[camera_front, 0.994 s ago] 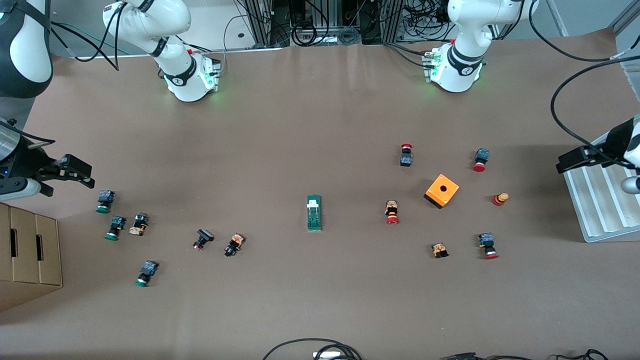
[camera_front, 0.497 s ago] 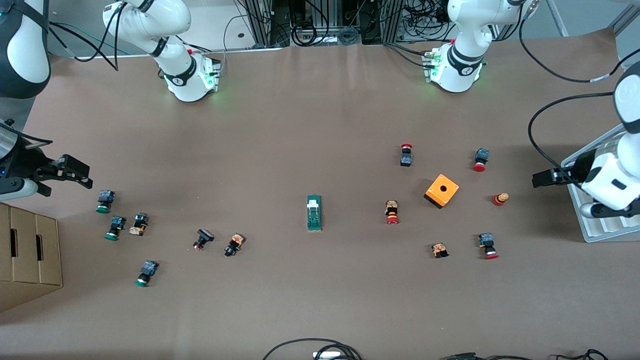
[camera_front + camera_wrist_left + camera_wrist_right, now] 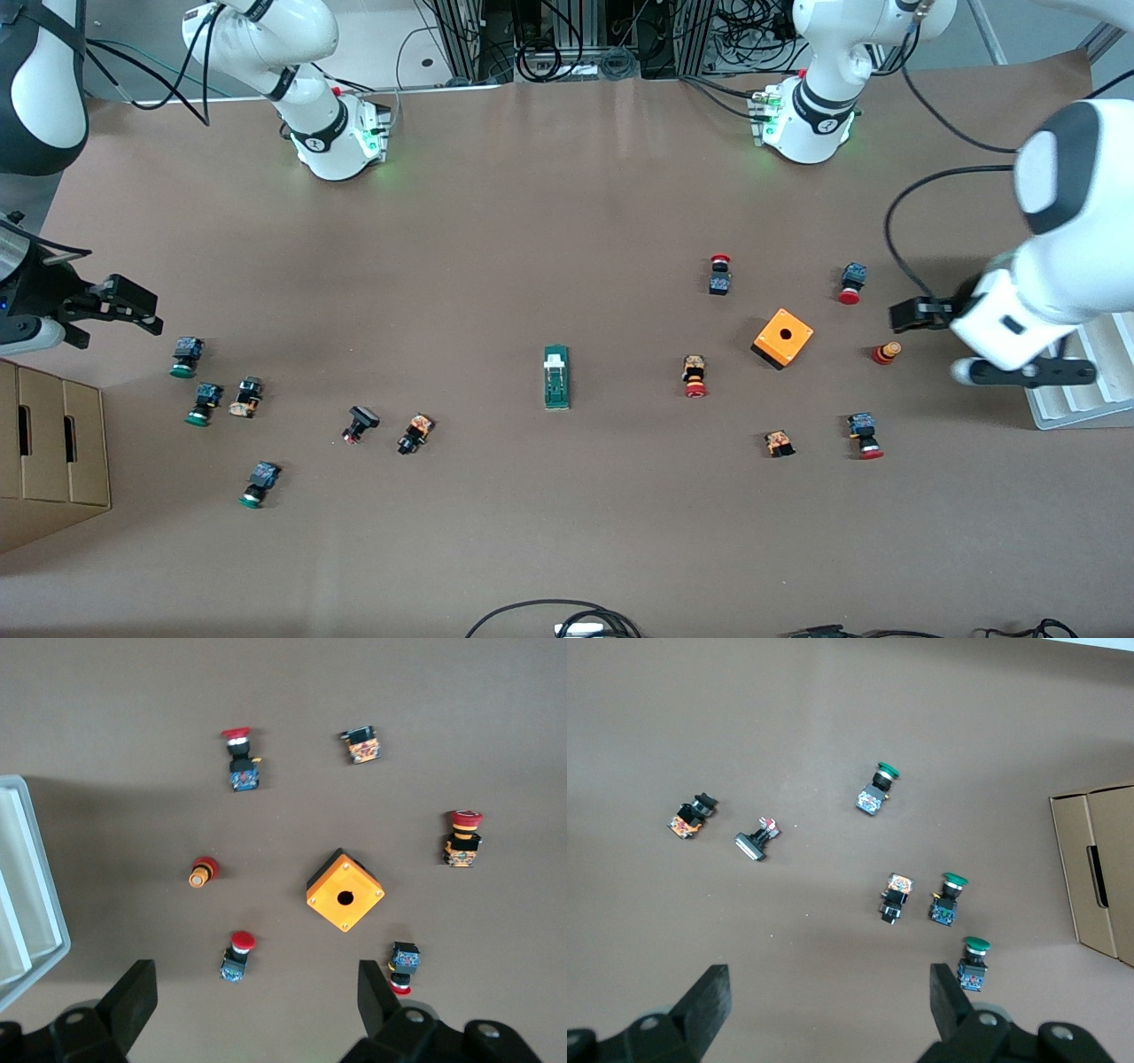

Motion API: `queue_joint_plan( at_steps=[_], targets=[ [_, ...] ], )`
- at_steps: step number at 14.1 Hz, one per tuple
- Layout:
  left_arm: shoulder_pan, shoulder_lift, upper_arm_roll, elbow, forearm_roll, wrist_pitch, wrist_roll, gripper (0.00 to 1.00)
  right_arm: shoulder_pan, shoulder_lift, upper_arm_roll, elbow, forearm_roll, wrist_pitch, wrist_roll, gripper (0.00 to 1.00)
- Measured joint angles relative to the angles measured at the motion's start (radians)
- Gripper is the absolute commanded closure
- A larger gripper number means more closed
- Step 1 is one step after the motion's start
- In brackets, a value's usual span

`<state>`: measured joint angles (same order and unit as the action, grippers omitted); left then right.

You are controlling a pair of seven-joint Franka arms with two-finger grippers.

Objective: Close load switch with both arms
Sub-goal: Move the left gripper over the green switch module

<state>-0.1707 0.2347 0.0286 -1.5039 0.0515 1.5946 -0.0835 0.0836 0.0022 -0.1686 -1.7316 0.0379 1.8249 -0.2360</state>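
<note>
1. The left pincer [image 3: 912,313] hangs in the air with its fingers [image 3: 135,999] spread and nothing between them, over the table [image 3: 567,230] at the left arm's end, near a small red-and-yellow button [image 3: 886,353].
2. Outward from it, the left arm [image 3: 1036,266] bends up over a white ribbed tray [image 3: 1076,372].
3. The right pincer [image 3: 124,303] is also spread and empty, over the table at the right arm's end, above a green-capped button [image 3: 185,355].
4. Its arm comes in from the table's edge, beside a cardboard box [image 3: 49,452].
5. The load switch [image 3: 555,377] lies flat mid-table, well apart from both pincers, untouched.
6. The orange box [image 3: 782,338] sits between the switch and the left pincer.
</note>
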Motion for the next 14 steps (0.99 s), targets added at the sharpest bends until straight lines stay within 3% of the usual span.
queue_joint_plan(
  at_steps=[3, 8, 14],
  targets=[
    [-0.112, 0.012, -0.004, 0.000, 0.105, 0.044, -0.104, 0.00, 0.000, 0.001, 0.003, 0.000, 0.000, 0.000, 0.000, 0.00],
    [-0.275, 0.056, -0.006, 0.000, 0.157, 0.115, -0.294, 0.00, 0.002, 0.008, 0.005, -0.003, 0.000, -0.028, -0.001, 0.00],
    [-0.532, 0.082, -0.014, 0.000, 0.282, 0.238, -0.696, 0.00, 0.043, 0.036, 0.010, -0.003, 0.027, -0.034, 0.086, 0.00]
  ],
)
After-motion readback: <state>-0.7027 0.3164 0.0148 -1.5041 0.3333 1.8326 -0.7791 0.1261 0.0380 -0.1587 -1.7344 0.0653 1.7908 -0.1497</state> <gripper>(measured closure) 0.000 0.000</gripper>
